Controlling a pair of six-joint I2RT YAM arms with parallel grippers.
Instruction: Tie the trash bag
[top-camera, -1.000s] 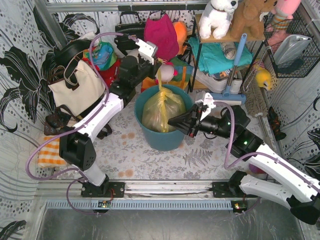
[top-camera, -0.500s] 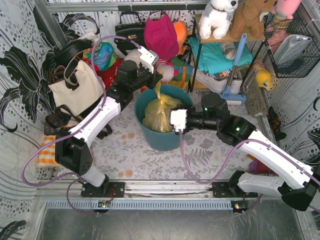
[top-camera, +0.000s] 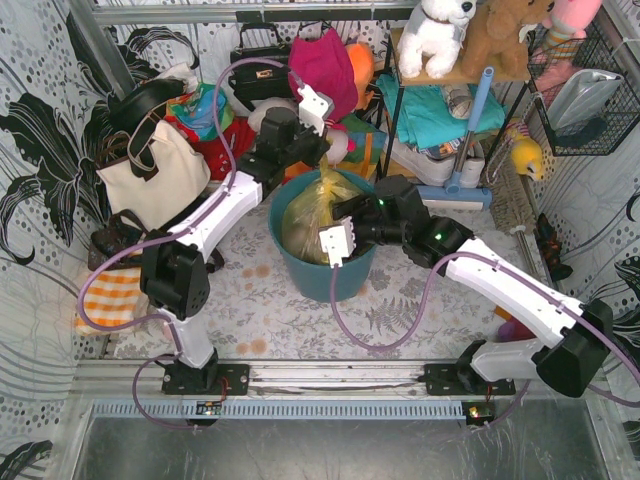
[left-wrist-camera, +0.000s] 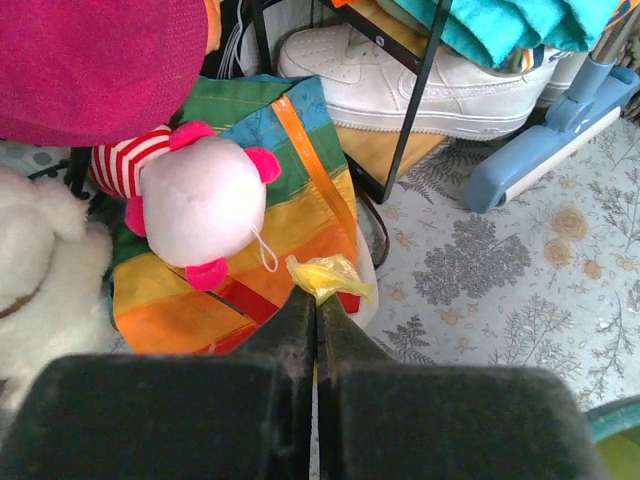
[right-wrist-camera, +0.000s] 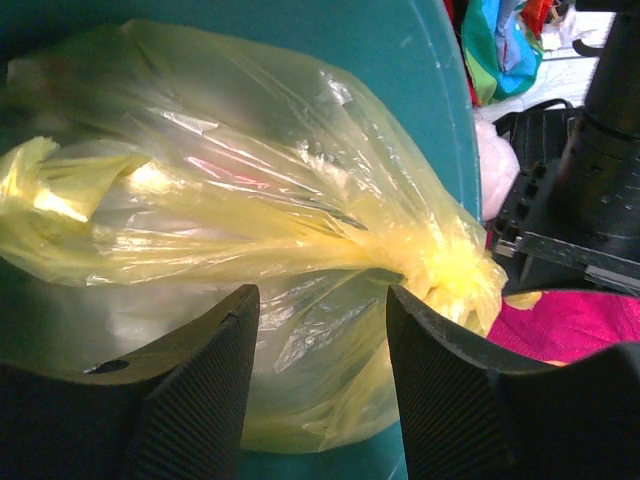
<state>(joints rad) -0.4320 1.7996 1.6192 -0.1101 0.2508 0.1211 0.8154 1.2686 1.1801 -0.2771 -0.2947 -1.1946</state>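
Note:
The yellow trash bag (top-camera: 308, 212) sits inside the teal bin (top-camera: 325, 283), with white paper showing through its plastic. My left gripper (top-camera: 320, 158) hangs above the bin's far rim, shut on the tip of a yellow bag strip (left-wrist-camera: 330, 276) that runs up taut from the bag. My right gripper (top-camera: 346, 213) reaches over the bin from the right and is open. Its ribbed fingers (right-wrist-camera: 200, 380) straddle loose plastic of the bag (right-wrist-camera: 250, 200), just beside the bunched neck (right-wrist-camera: 452, 272), with the bin wall (right-wrist-camera: 400, 60) behind.
A cream tote bag (top-camera: 160, 178) stands left of the bin. Behind it are a rainbow bag (left-wrist-camera: 250, 235), a pink plush (left-wrist-camera: 200, 200), and a metal rack (top-camera: 395, 120) holding a white sneaker (left-wrist-camera: 420, 75). A blue mop head (top-camera: 462, 190) lies to the right.
My right arm lowered and turned its gripper above the bag, and its jaws opened. My left gripper moved down, still holding the strip.

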